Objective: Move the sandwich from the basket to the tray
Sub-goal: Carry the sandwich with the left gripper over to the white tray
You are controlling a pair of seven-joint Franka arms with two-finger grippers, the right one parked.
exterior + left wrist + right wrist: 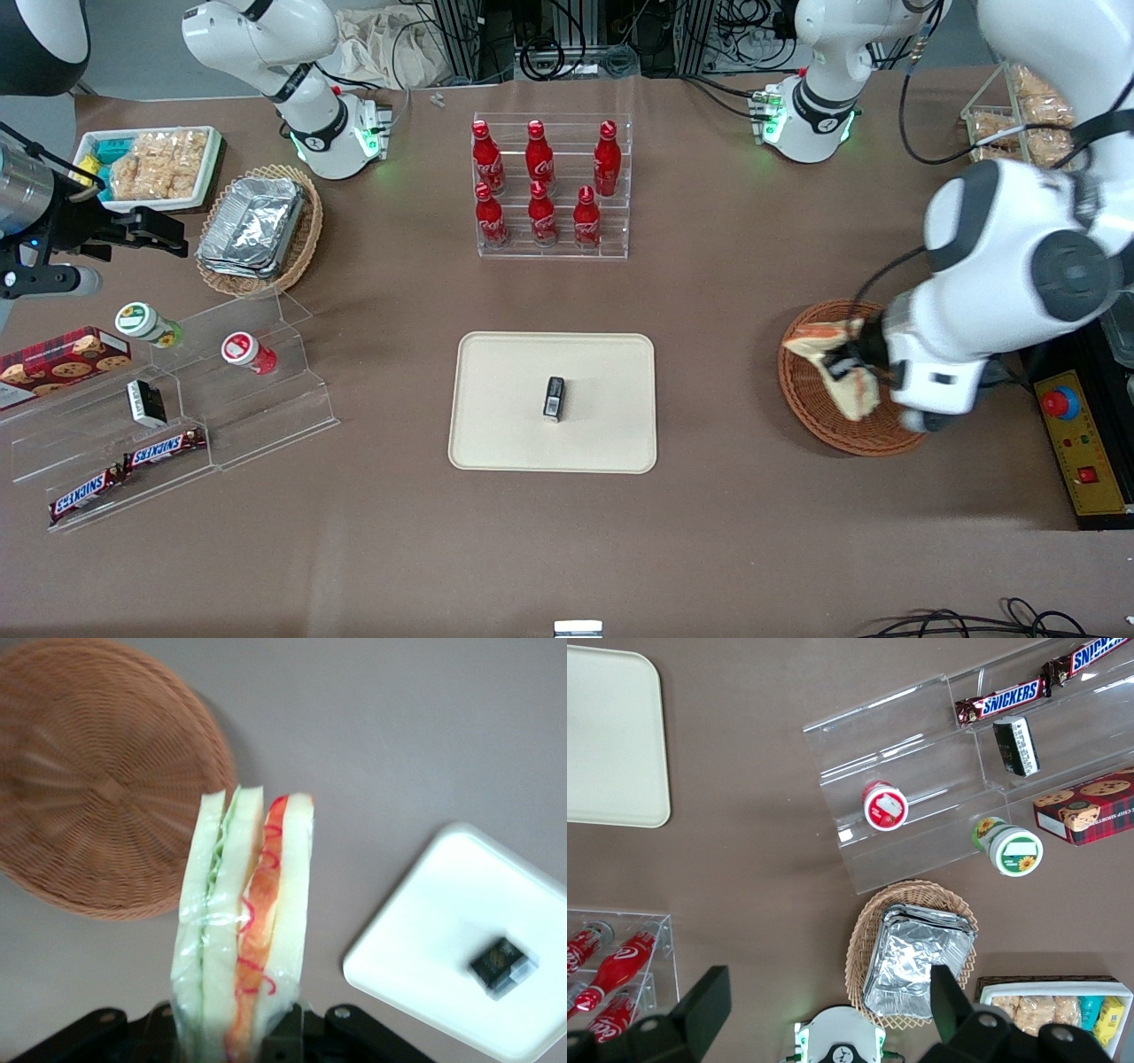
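Gripper (244, 1041) pinching sandwich (244, 921) above basket (97, 780), small dark packet (554, 397) on tray (496, 425).

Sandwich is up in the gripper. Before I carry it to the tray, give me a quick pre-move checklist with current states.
1. Grip: gripper shut on the sandwich, which hangs wrapped and whole: ok.
2. Lifted out of the basket: the wrist view shows nothing left in the basket and the sandwich above it: ok.
3. Tray open for placing: a small black object lies near its middle, bare surface around it: not ok for a centre drop.
4. Path from basket to tray: bare tabletop between them: ok.
5. How firmly the fingers hold: cannot tell.
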